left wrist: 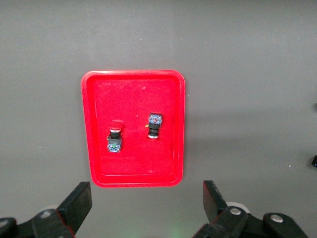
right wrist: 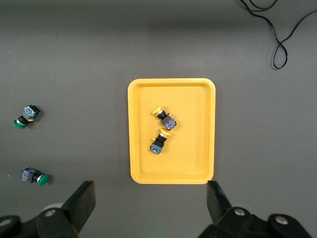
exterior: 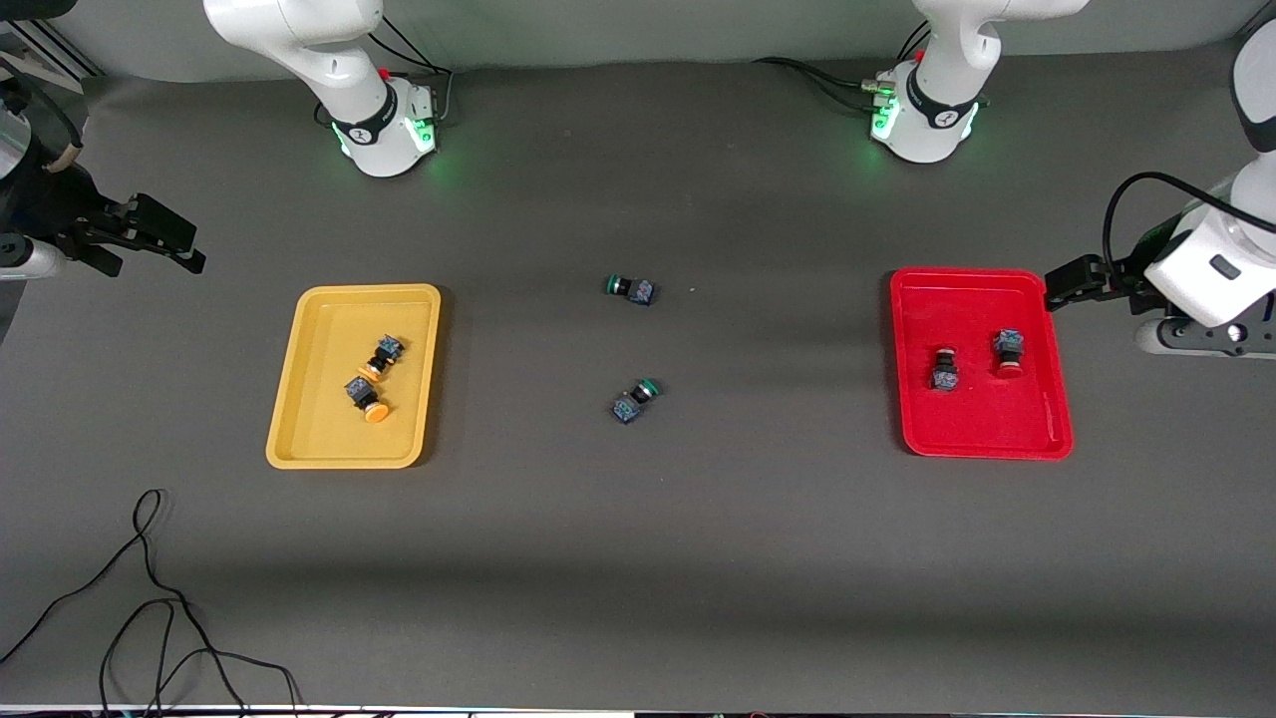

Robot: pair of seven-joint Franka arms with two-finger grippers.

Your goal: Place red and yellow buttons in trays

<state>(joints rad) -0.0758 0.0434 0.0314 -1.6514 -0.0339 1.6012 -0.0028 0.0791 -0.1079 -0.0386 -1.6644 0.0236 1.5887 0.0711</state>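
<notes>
Two yellow-capped buttons point(exterior: 384, 356) point(exterior: 365, 397) lie on their sides in the yellow tray point(exterior: 319, 429). Two red-capped buttons point(exterior: 945, 368) point(exterior: 1009, 352) lie in the red tray point(exterior: 982, 439). My left gripper point(exterior: 1059, 287) is open and empty, high over the table beside the red tray at the left arm's end. My right gripper point(exterior: 189, 247) is open and empty, high over the table beside the yellow tray at the right arm's end. The left wrist view shows the left gripper point(left wrist: 146, 194), the red tray point(left wrist: 133, 94) and its buttons point(left wrist: 115, 136) point(left wrist: 154, 125). The right wrist view shows the right gripper point(right wrist: 150, 194), the yellow tray point(right wrist: 193, 99) and its buttons point(right wrist: 164, 118) point(right wrist: 160, 141).
Two green-capped switches point(exterior: 631, 289) point(exterior: 634, 399) lie on the dark table between the trays; they also show in the right wrist view point(right wrist: 26, 116) point(right wrist: 34, 176). A black cable point(exterior: 150, 598) loops on the table nearer the camera than the yellow tray.
</notes>
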